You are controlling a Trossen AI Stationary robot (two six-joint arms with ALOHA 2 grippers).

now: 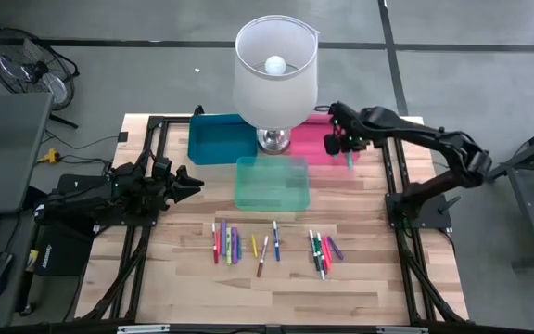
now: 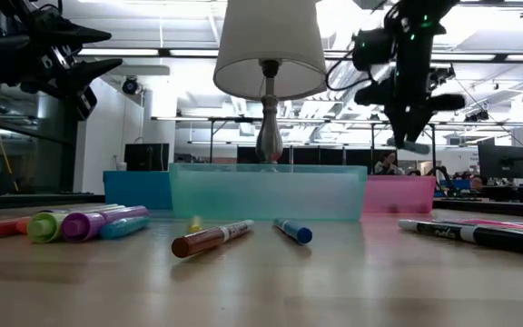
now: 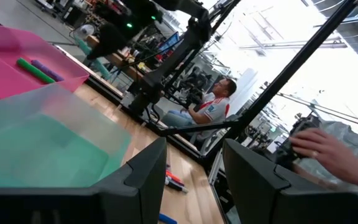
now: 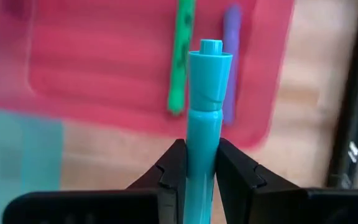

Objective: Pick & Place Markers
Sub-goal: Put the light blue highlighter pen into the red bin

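Nearest the front edge of the wooden table (image 1: 286,288), the markers (image 1: 226,243) lie loose in three small groups: a cluster to the left, a few in the middle (image 1: 265,247), and another bunch to the right (image 1: 322,250). In the low view a brown marker (image 2: 212,238) and a blue-capped one (image 2: 293,230) lie in front.

Just behind them stands a clear green bin (image 1: 272,182). Level with it at the table's left side, the left gripper (image 1: 189,183) hangs above the wood with its fingers (image 3: 145,177) spread apart and nothing between them.

Farther back are a blue bin (image 1: 219,137) on the left and a pink bin (image 1: 311,141) on the right, with a white lamp (image 1: 275,74) standing between them. A green marker (image 4: 180,56) and a purple marker (image 4: 231,62) already lie in the pink bin.

The right gripper (image 4: 201,165) hovers above the pink bin's right end, pinching a teal marker (image 4: 205,118) that lies roughly level between its fingertips.

Beyond the table a person (image 3: 204,109) sits in the room, and a hand (image 3: 328,149) shows at the edge of the left wrist view.
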